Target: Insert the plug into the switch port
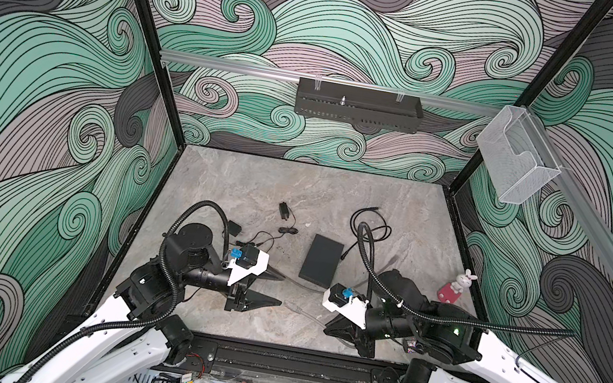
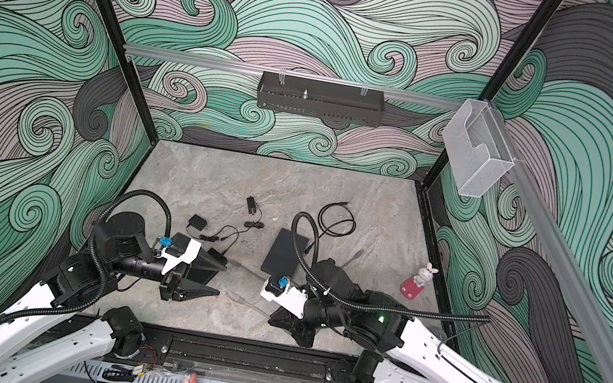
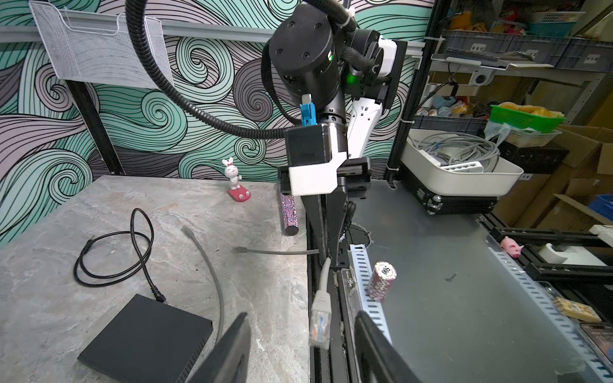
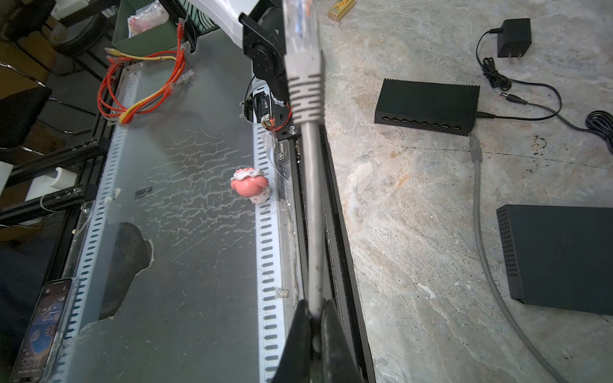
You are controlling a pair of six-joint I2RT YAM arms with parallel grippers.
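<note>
clear plastic plug (image 3: 320, 318) on the grey round cable (image 4: 313, 205) sits near the front of the grey marbled tabletop (image 1: 296, 191), held out between the two grippers and well apart from the black ribbed switch box (image 4: 428, 99), whose port row shows along one long face in the right wrist view. right gripper (image 4: 315, 313) is clenched on the cable a stretch behind the plug's boot, and the cable sticks straight out of the jaws. right arm comes in from the near right, forearm low and pointing left, tip close to the table's front edge (image 1: 326, 326). left gripper (image 1: 282, 290) is released: jaws apart, the plug between the black fingers (image 3: 232, 348) with a gap on both sides, so nothing is grasped. left arm comes in from the near left, elbow folded, forearm low and pointing right, wrist rolled so one finger sits farther back and one nearer. the two tips face each other. another grey cable's end (image 4: 474, 146) lies just beside the switch's corner. flat black box (image 1: 320, 260) lies on the table beyond the grippers.
</note>
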